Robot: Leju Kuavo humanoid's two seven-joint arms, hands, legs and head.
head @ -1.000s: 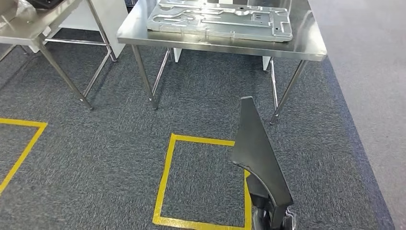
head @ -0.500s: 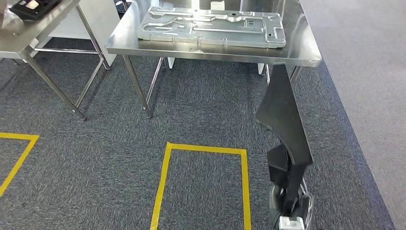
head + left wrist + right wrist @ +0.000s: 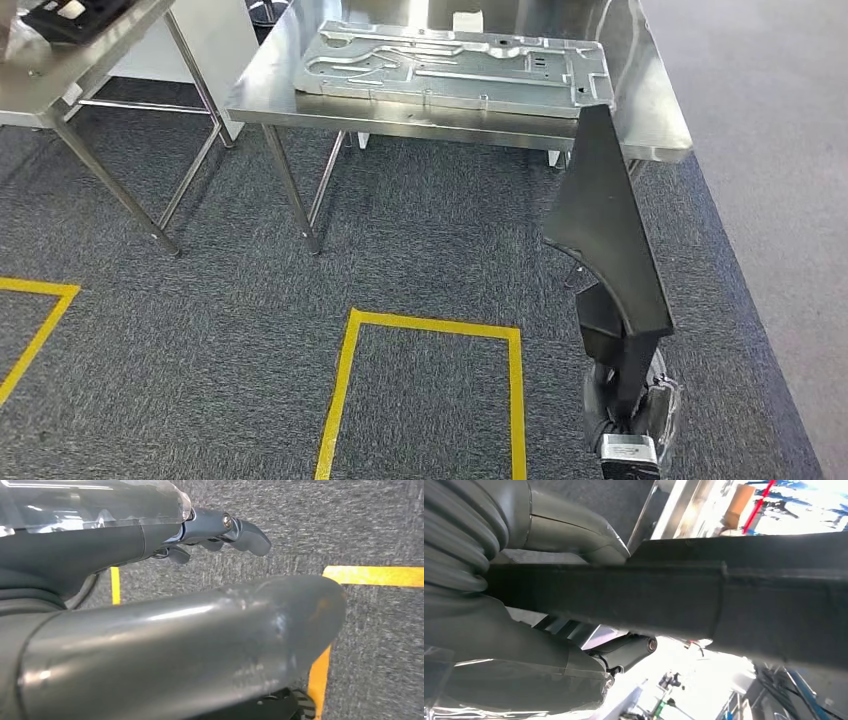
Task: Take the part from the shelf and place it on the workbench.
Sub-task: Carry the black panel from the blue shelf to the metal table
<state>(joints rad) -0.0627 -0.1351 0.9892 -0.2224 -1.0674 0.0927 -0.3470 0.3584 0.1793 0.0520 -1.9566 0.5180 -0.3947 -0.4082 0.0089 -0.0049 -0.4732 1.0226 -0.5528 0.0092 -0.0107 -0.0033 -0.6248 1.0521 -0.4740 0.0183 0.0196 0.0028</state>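
Note:
My right hand (image 3: 627, 408) grips the lower end of a long black wedge-shaped part (image 3: 600, 230) and holds it upright in the head view. The part's tip overlaps the front right edge of the steel workbench (image 3: 645, 115). In the right wrist view the black part (image 3: 724, 600) runs across the picture, clamped between the right hand's thumb (image 3: 569, 530) and its fingers (image 3: 629, 650). My left hand (image 3: 150, 630) hangs over the carpet with nothing in it, fingers (image 3: 240, 530) apart from the thumb.
A large embossed metal plate (image 3: 450, 65) covers most of the workbench top. A second steel table (image 3: 45, 75) with a black item (image 3: 70, 12) stands at the left. Yellow tape squares (image 3: 430, 328) mark the grey carpet, and lighter floor (image 3: 780, 150) runs along the right.
The whole view has shifted a little as the camera moved. My right hand has raised the black part and carried it right, so its tip now reaches the workbench edge.

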